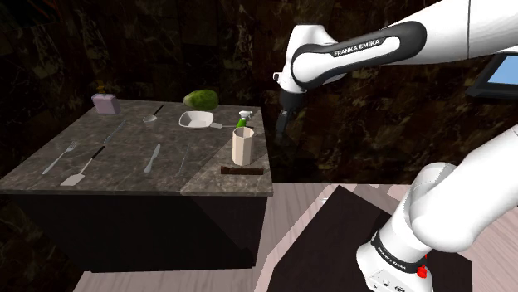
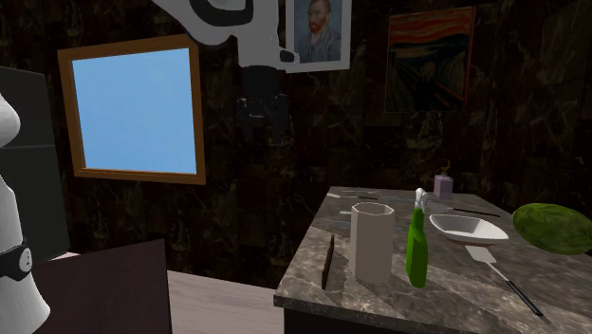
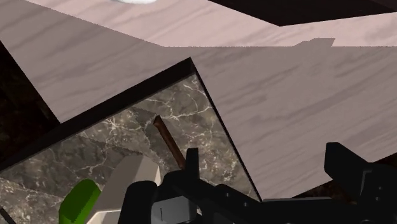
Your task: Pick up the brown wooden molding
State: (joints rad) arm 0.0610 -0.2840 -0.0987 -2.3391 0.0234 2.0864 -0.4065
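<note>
Gripper (image 1: 284,123) empty, fingers apart, hanging off the marble table's (image 1: 124,170) corner. We note the thin brown molding (image 1: 242,170) flat at the table edge, just beside a beige cup (image 1: 241,145). Risk: a finger clips the cup or nudges the molding overboard.

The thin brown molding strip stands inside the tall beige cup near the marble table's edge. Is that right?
No: the thin brown molding strip lies flat beside the tall beige cup near the marble table's edge, as the shoulder view shows.
</note>
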